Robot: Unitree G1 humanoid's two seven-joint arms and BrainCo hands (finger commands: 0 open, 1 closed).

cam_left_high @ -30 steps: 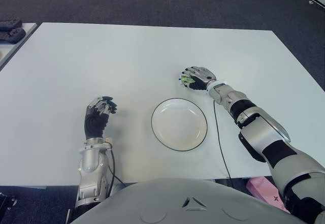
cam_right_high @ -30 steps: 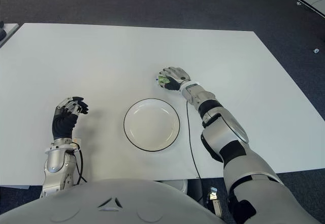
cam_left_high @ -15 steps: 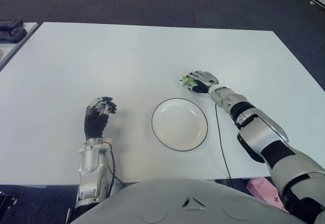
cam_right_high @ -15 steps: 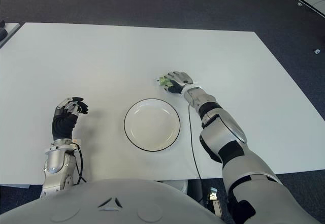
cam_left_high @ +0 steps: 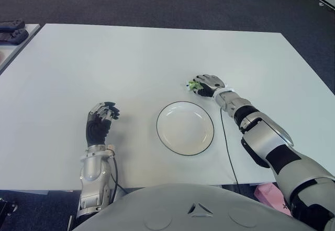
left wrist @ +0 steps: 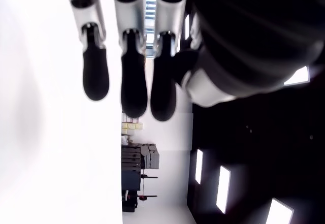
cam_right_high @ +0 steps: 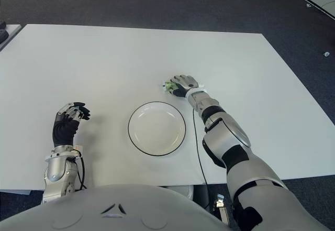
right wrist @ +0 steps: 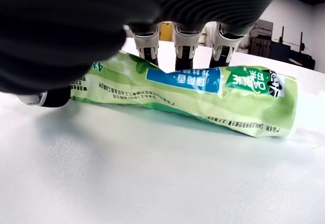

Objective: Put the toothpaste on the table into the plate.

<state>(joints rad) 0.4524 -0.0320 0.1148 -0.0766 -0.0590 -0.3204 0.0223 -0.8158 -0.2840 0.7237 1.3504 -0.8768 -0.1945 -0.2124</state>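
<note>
Right hand [cam_left_high: 208, 83]: fingers curled over the toothpaste tube [right wrist: 203, 94] lying on the table [cam_left_high: 131, 58].
Plate [cam_left_high: 185, 128]: just nearer, empty.
Left hand [cam_left_high: 100, 121]: curled, left of plate.

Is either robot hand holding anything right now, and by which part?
The right robot hand has its fingers around the middle of the toothpaste, which lies on the table. The left robot hand holds nothing.

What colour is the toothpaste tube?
The toothpaste tube is light green with a blue label, clearest in the right wrist view.

Dark controllers [cam_left_high: 11, 32] lie on a side table [cam_left_high: 10, 50].
</note>
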